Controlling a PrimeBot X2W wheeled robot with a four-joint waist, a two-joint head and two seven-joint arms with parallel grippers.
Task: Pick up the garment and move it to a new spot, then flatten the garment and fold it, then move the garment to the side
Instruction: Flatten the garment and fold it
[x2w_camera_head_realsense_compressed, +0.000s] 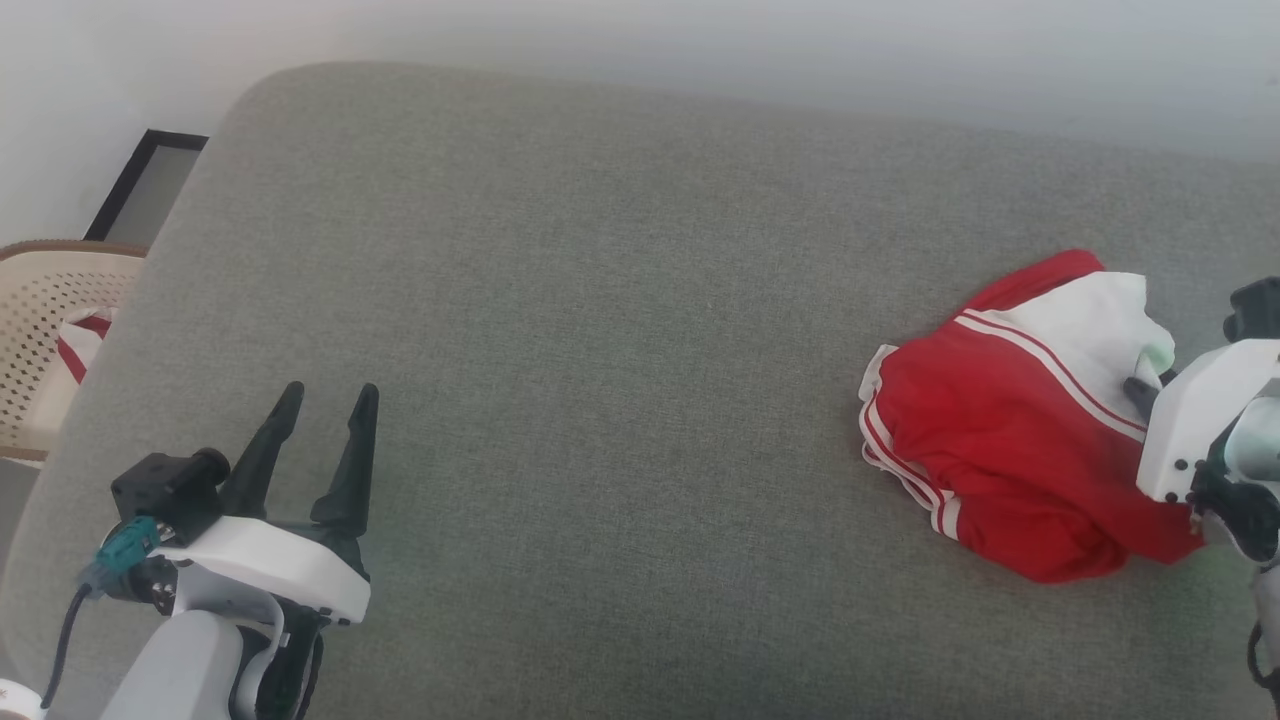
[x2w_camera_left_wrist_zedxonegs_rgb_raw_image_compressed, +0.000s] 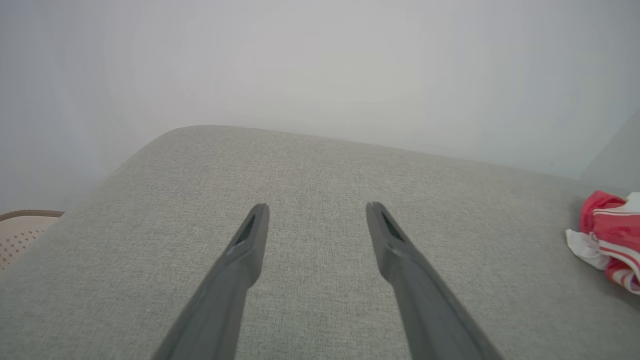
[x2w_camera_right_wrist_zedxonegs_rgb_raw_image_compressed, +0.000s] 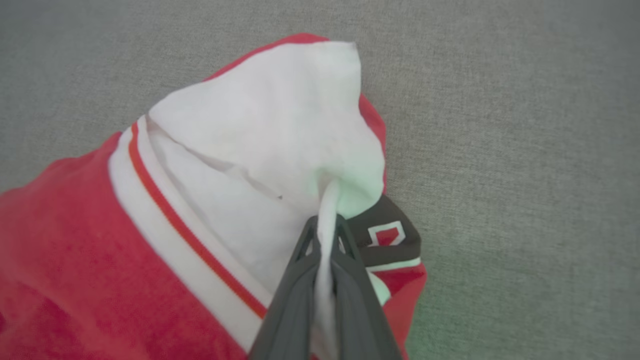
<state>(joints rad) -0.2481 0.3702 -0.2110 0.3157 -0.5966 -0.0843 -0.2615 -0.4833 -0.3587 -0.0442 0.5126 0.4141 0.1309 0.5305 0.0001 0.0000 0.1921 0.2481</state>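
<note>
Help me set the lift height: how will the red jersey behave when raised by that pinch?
Probably floppy: the red jersey lies crumpled in soft folds, so it should hang limp. The right gripper is shut on a thin white fold alone, so the cloth may stretch or slip out. Likely light for its size, since the pinched fold looks thin.

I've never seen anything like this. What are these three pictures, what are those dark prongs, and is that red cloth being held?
This is a two-armed robot. The wide picture comes from a camera on its head; the other two from its wrists. The dark prongs are fingers of its left end effector, open over a grey fabric cushion. On it lies a crumpled red soft shirt with white striped trim. The right end effector is shut on a fold of its white lining.
</note>
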